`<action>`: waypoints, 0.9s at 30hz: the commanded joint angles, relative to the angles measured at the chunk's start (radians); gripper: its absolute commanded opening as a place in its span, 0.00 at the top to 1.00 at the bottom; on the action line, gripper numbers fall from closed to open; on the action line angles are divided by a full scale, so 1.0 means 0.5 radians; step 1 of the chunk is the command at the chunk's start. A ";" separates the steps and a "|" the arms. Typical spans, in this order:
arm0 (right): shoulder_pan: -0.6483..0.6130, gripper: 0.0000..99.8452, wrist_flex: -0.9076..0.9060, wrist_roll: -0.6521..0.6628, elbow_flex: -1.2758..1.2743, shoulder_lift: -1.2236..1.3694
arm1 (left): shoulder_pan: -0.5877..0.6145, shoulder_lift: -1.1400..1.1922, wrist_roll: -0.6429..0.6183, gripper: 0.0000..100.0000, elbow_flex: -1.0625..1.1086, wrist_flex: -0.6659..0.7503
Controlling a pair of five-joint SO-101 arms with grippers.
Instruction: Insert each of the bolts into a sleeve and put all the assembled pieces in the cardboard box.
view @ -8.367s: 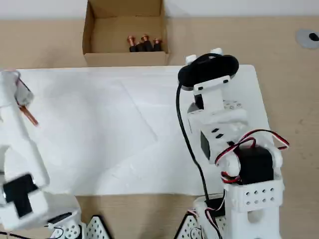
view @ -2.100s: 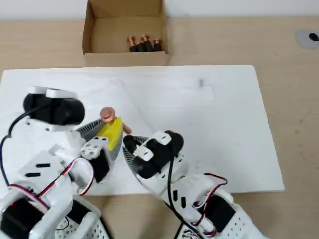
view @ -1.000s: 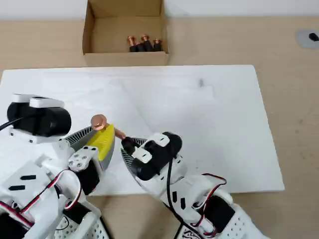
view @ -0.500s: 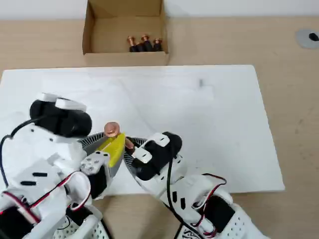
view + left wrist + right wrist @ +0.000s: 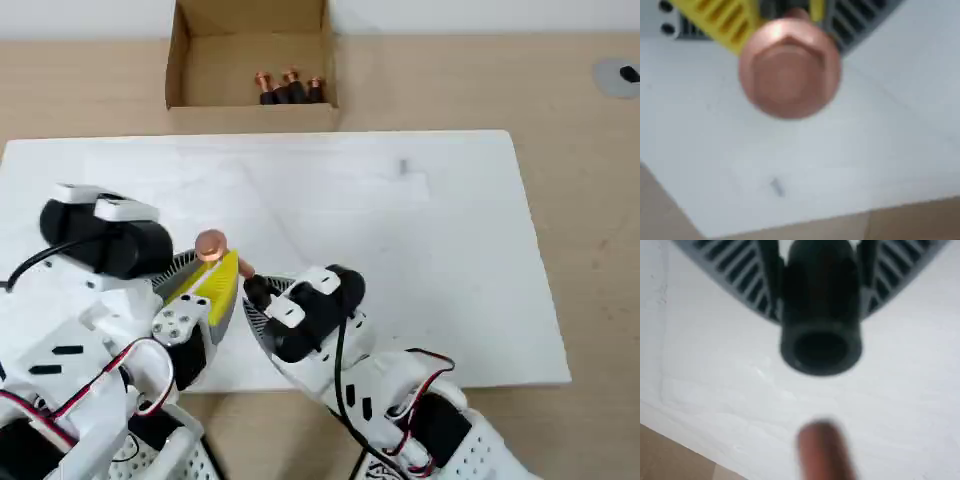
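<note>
Holding a copper bolt [image 5: 789, 75] in the left gripper [image 5: 220, 266] and a black sleeve [image 5: 821, 320] in the right gripper [image 5: 257, 291], bolt tip just short of the sleeve's open mouth.

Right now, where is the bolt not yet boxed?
High view: the bolt sits in the left gripper over the mat, tip beside the sleeve in the right gripper.
</note>
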State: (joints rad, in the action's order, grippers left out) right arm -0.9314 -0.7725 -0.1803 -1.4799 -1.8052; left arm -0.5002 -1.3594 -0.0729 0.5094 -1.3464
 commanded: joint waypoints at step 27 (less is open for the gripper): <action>-0.029 0.99 0.012 0.025 0.023 -0.213 | 0.009 0.002 0.003 0.99 0.273 0.071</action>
State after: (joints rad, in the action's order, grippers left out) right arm -0.9314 -0.7741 -0.1772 -1.4845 -1.8036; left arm -0.5002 -1.3594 -0.0729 0.6429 -1.3188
